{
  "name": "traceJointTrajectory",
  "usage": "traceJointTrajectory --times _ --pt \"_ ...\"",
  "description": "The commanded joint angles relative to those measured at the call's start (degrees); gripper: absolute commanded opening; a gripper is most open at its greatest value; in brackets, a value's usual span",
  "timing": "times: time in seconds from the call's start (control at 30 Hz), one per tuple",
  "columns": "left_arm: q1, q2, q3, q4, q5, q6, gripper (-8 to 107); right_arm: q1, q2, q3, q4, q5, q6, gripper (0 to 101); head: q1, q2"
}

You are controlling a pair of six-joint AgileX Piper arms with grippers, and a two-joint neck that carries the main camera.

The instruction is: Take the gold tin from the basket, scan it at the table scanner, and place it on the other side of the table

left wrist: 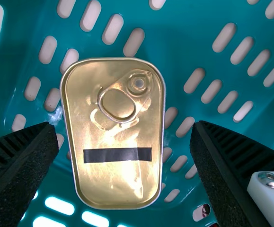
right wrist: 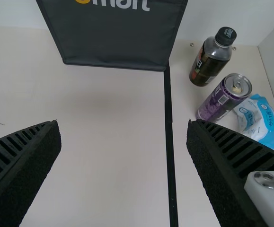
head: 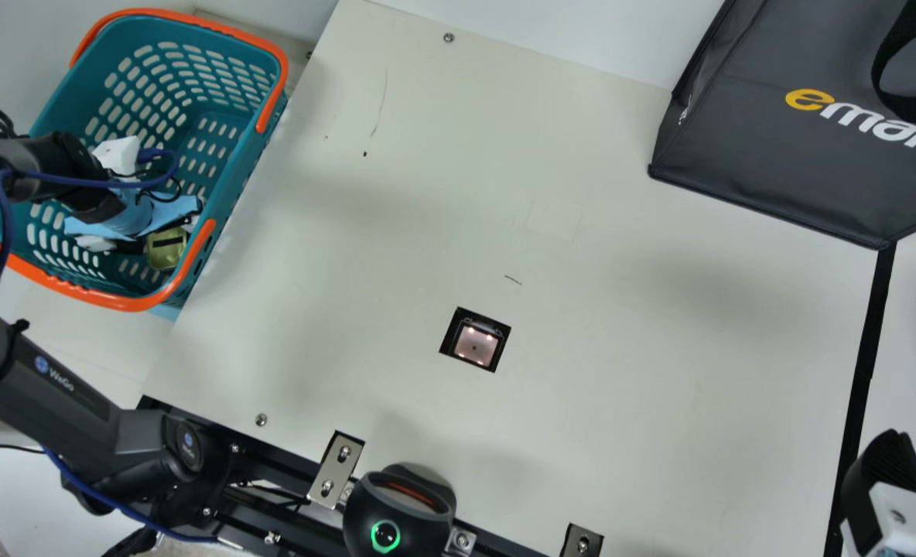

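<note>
One rectangular gold metal tin (left wrist: 113,179), with one ring pull and one black strip, lies in the one teal plastic basket (head: 272,147) with two orange handles. The left gripper (head: 156,232) is in the basket, its two jaws apart on either side of the tin, unclenched. The right gripper (head: 887,468) is over the table (head: 620,309), its two jaws wide apart, released. One square black-framed scanner (head: 475,344) shows four light spots. Beyond are one dark grey fabric bag (head: 752,170), one dark bottle with a black cap (right wrist: 211,59), one purple can (right wrist: 222,100) and one white-and-blue packet (right wrist: 259,120).
</note>
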State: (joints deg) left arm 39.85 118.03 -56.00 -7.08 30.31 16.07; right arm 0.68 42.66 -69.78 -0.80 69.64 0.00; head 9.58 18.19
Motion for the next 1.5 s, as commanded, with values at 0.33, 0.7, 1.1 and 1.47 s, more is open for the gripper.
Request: traceJointTrajectory --times 0.33,0.7,1.1,1.47 --pt "0.7 1.6 0.1 -4.3 -2.3 4.4 70 0.0 0.0 0.0 0.0 0.0 0.0 95 -1.7 0.2" --pt "0.9 -0.4 0.1 -8.2 -1.5 8.2 -4 0.0 0.0 0.0 0.0 0.0 0.0 95 -1.7 0.2" --pt "0.0 -8.9 -0.7 -9.5 4.8 8.4 -8 0.0 0.0 0.0 0.0 0.1 0.0 95 -1.7 0.2" --pt "-2.0 -18.5 -4.5 -7.4 14.2 5.0 -8 0.0 0.0 0.0 0.0 0.1 0.0 95 -1.7 0.2"
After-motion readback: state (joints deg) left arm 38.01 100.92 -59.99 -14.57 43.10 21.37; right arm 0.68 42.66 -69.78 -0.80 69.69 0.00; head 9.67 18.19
